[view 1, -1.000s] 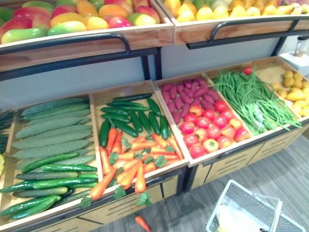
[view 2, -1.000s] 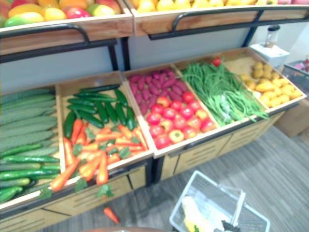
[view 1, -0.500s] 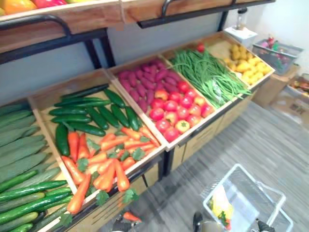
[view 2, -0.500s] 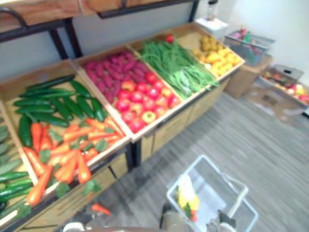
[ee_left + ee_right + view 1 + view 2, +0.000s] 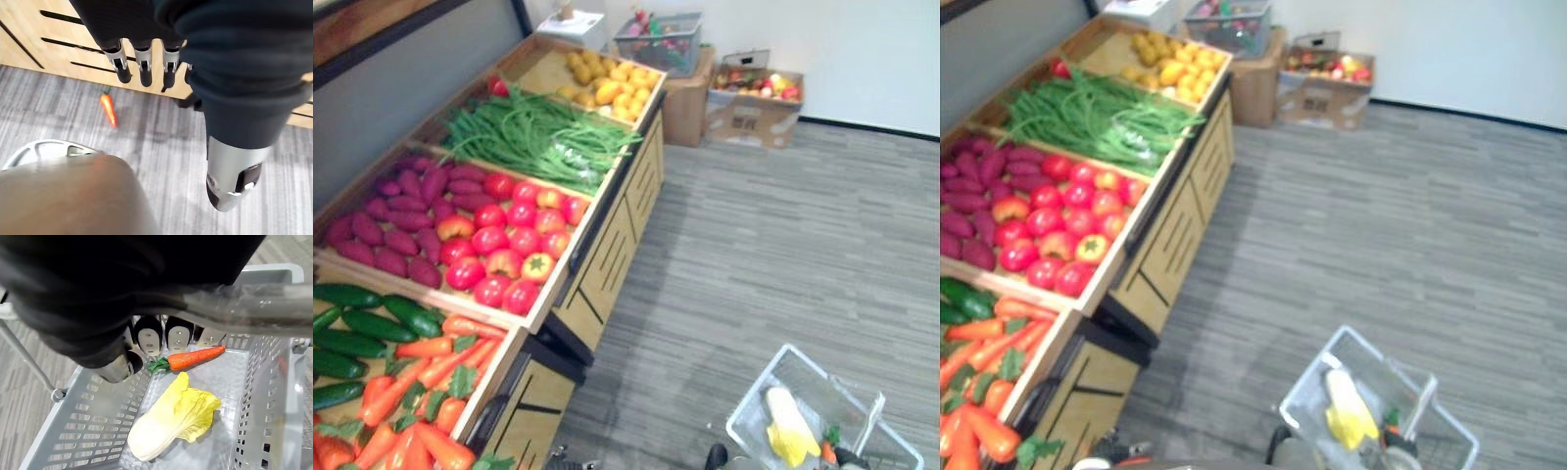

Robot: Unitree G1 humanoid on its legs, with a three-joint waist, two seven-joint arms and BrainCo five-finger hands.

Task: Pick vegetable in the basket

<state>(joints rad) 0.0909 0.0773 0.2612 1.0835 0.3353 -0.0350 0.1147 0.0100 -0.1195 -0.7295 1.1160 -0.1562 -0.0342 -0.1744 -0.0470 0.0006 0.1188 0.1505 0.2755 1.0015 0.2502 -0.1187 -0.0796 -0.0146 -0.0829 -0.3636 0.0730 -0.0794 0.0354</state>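
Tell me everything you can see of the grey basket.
The basket is light grey plastic, rectangular, with slotted walls and a bar handle raised above it. The right robot hand curls its fingers round that handle, holding it over the grey floor. Inside lie a pale yellow napa cabbage and an orange carrot with a green top.

Stereo head pair shares steep downward look: shelf (image 5: 607,262), floor (image 5: 783,225), basket (image 5: 756,388). Right wrist close into basket; left faces floor.

In the basket (image 5: 83,431) lie cabbage (image 5: 173,423) and carrot (image 5: 195,357).
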